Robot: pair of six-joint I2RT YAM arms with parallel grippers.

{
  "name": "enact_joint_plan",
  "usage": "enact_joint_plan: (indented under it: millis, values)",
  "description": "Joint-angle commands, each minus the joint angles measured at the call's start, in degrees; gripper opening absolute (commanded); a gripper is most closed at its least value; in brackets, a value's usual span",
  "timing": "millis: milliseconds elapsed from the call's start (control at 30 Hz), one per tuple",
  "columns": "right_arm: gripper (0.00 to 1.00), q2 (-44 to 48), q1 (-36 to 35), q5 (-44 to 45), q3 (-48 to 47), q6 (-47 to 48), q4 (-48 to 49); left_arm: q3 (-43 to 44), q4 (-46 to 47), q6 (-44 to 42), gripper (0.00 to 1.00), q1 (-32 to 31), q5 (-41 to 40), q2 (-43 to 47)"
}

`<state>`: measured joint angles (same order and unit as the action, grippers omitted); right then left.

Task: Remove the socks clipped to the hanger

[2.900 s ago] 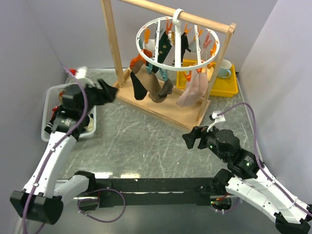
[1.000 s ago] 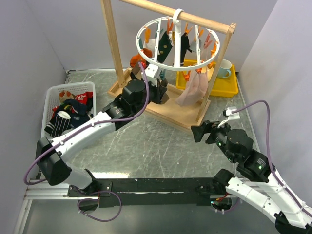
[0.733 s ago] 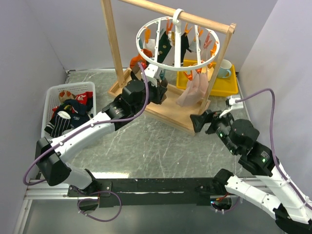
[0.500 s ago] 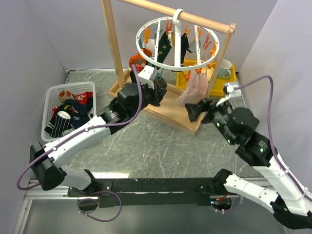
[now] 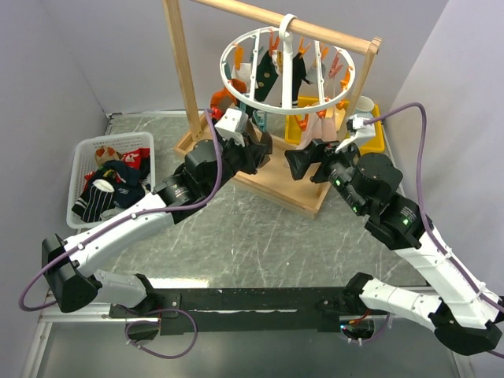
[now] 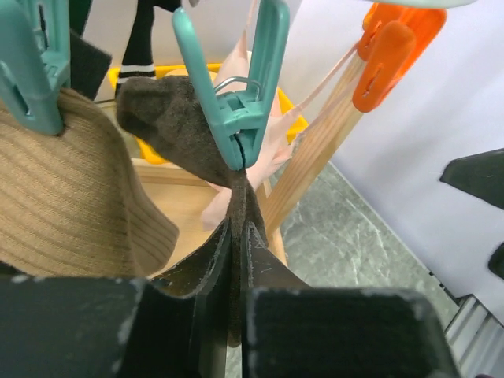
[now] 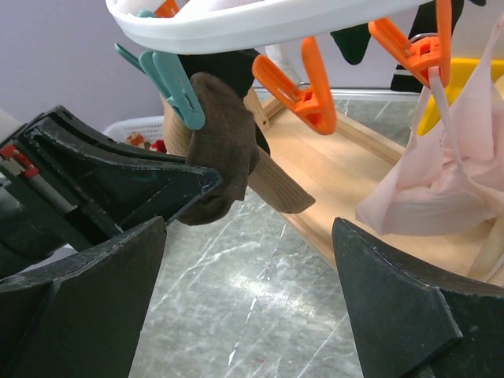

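Note:
The white ring hanger [image 5: 287, 24] hangs by its hook from the wooden rack's bar. A dark brown sock [image 6: 173, 118] dangles from a teal clothespin [image 6: 244, 102], and my left gripper [image 6: 239, 228] is shut on its lower end. Beside it hangs a tan ribbed sock [image 6: 71, 197]. My right gripper [image 7: 248, 236] stands open just below the ring, empty, facing the brown sock [image 7: 224, 146] and the left gripper's fingers [image 7: 118, 181]. A pale pink sock [image 7: 433, 189] hangs from an orange pin at its right. Black striped socks [image 5: 266, 75] hang on the far side.
The wooden rack's post [image 5: 185, 71] and base board [image 5: 276, 177] stand under the hanger. A white mesh basket [image 5: 83, 157] holding several socks sits at the left. A yellow tray [image 5: 370, 142] and a mug [image 5: 364, 106] are behind the rack at the right.
My right arm has swung up and toward the rack, from the table's right side to just under the hanger. The left gripper has risen slightly and closed on the brown sock.

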<state>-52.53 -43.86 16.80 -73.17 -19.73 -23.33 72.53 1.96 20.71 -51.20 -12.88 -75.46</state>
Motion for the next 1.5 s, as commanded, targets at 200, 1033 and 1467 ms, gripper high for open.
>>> enact_joint_plan:
  millis: [200,1033,1467]
  values:
    - [0.94,2.4,0.1,1.9,-0.2,-0.2,1.5,-0.8,1.1,-0.1,0.17,-0.1,-1.4,0.2]
    - [0.79,-18.0,-2.5,1.6,-18.6,-1.5,0.9,2.8,2.0,0.2,0.02,-0.3,1.1,-0.1]
    - [0.79,-21.7,-3.4,4.7,-20.5,-2.2,3.0,4.1,2.6,-0.4,0.01,-3.6,-0.1,-1.2]
